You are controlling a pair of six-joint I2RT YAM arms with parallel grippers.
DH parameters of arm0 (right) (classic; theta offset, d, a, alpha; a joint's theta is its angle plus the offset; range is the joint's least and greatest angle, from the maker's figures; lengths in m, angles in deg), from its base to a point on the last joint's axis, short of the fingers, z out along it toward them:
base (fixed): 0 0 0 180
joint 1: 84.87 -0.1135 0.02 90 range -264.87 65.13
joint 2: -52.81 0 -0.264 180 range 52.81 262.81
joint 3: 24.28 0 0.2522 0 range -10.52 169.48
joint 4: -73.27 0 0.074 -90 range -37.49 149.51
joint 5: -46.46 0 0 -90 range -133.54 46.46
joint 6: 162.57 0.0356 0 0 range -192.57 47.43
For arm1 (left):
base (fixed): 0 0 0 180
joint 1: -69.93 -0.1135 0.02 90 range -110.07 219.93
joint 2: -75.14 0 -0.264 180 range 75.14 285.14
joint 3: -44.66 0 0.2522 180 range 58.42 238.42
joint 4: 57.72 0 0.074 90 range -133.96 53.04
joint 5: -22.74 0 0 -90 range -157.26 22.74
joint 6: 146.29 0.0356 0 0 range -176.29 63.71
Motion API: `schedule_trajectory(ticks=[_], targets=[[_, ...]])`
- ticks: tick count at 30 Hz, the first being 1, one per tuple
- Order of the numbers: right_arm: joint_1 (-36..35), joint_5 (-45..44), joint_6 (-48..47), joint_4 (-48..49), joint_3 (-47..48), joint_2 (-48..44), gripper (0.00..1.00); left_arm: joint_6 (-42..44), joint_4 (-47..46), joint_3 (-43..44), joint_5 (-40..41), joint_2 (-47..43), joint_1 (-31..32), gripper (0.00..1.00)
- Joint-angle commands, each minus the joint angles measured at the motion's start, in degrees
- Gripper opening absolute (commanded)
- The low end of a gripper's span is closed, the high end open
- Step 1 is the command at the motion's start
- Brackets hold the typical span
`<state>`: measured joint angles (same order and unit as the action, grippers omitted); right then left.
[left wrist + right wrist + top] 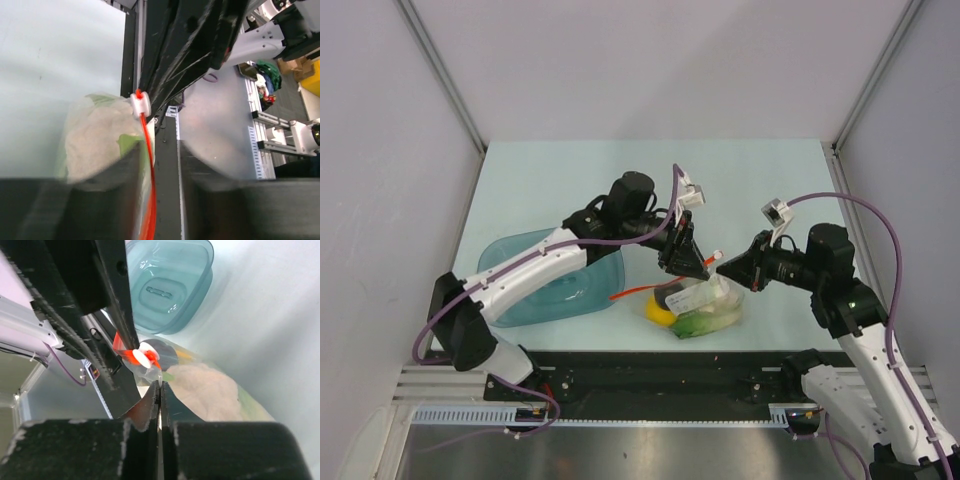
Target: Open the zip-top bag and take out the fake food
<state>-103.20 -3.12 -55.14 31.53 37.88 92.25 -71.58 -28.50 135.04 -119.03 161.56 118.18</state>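
Opening step in hand. Bag lies centre-front on table, beside tray, food inside. Left gripper jaws spread astride red zip strip. Right gripper jaws pressed together beside white slider; film pinch unclear. Next, likely: grip slider, draw along strip.

Soft, even light from above fills the top view. The pale desk is bright without glare, and only faint shadows lie under the arms and the zip-top bag. In the left wrist view the fingers of the left pincer are dark, smeared blurs, the bag is hazy, and the far room is sharper. In the right wrist view the right pincer is dark and soft-edged, the teal tray carries small white highlights, and the desk washes out toward the right.
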Motion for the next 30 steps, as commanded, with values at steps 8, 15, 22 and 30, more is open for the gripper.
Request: schedule_trajectory(ticks=[8,15,22,30], targets=[[0.7,4.2,2.1,3.5,-1.5,-1.3,0.0,-2.0,-6.1,5.6,1.8,-2.2,1.0,0.69],[0.7,4.7,2.1,3.1,-1.2,-1.4,0.0,0.3,-2.5,8.9,4.5,0.6,2.5,0.59],[0.7,4.6,2.1,3.2,-1.0,-1.2,0.0,2.0,1.3,9.2,7.2,1.1,2.7,0.65],[1.0,4.4,2.2,3.0,-1.4,-1.3,0.0,2.3,2.7,9.2,8.7,1.7,2.7,0.58]])
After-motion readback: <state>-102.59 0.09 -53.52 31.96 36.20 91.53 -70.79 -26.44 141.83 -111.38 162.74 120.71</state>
